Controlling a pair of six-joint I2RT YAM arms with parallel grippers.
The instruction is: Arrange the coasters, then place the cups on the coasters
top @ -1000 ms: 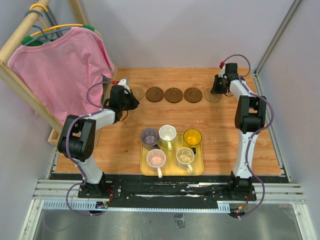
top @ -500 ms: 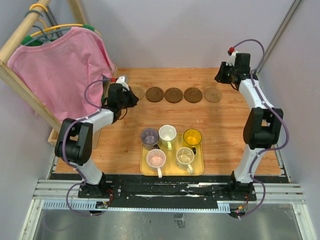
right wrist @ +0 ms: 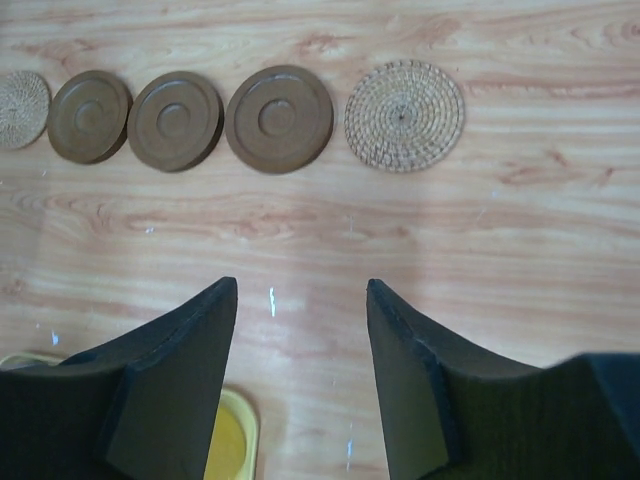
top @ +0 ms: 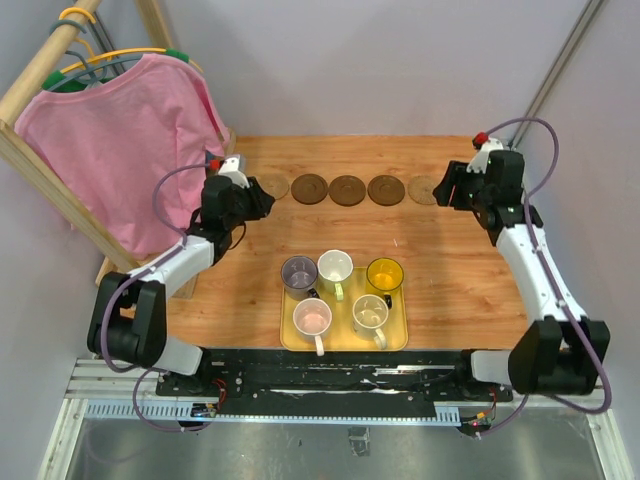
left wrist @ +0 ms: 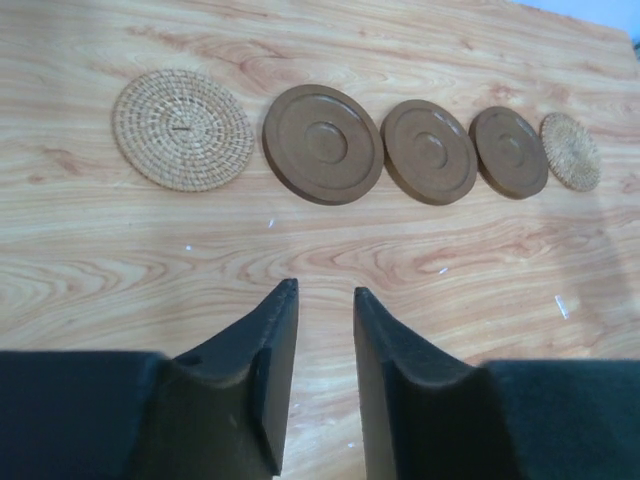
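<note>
5 coasters point(top: 348, 189) lay flat in 1 left-right row on the wooden tabletop point(top: 450, 270), grey walls point(top: 380, 60) behind. My left end effector point(left wrist: 324, 290) stood slightly parted, my right end effector point(right wrist: 300, 284) wider, both empty.

You see 5 coasters point(top: 347, 189) lying flat in 1 far row, 3 brown wooden between 2 woven. Your 5 cups point(top: 335, 267) stand upright, clustered on the yellow tray point(top: 343, 343).
</note>
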